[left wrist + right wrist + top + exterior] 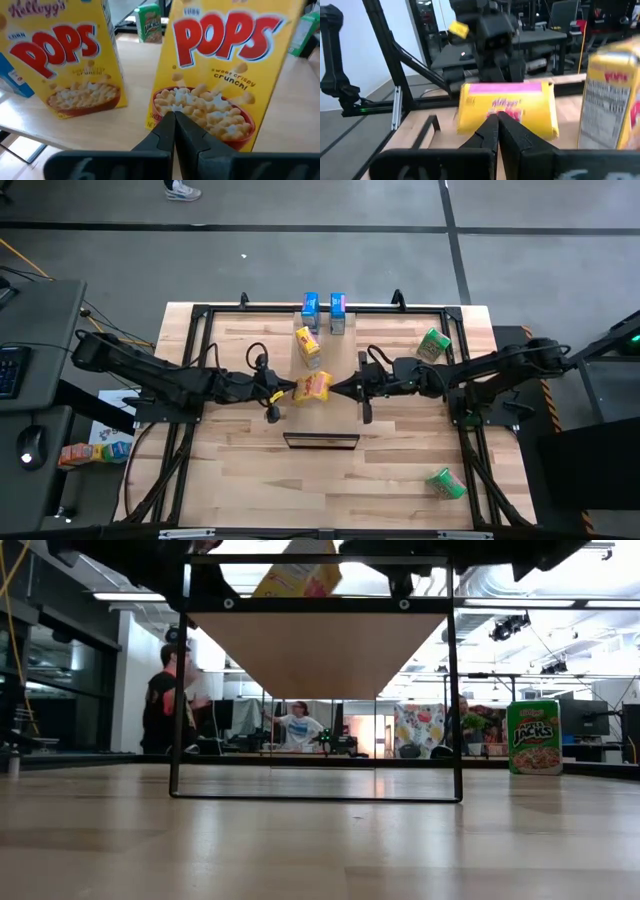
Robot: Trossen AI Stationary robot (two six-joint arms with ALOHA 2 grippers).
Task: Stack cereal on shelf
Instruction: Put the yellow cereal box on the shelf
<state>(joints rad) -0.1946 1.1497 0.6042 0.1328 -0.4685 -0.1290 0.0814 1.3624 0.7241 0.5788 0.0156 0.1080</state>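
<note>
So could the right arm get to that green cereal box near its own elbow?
Probably yes: the green box stands alone beside the right arm, nothing around it. But the right pincer is shut, against a yellow box mid-table.

"Kellogg's", "POPS" is read on one yellow cereal box [70,65], "POPS" and "sweet crispy crunch!" on the second yellow box [220,70], and "JACKS" on the green box [534,737] seen in the low view.

Two dark jointed arms with looping black cables, tapered claws.
</note>
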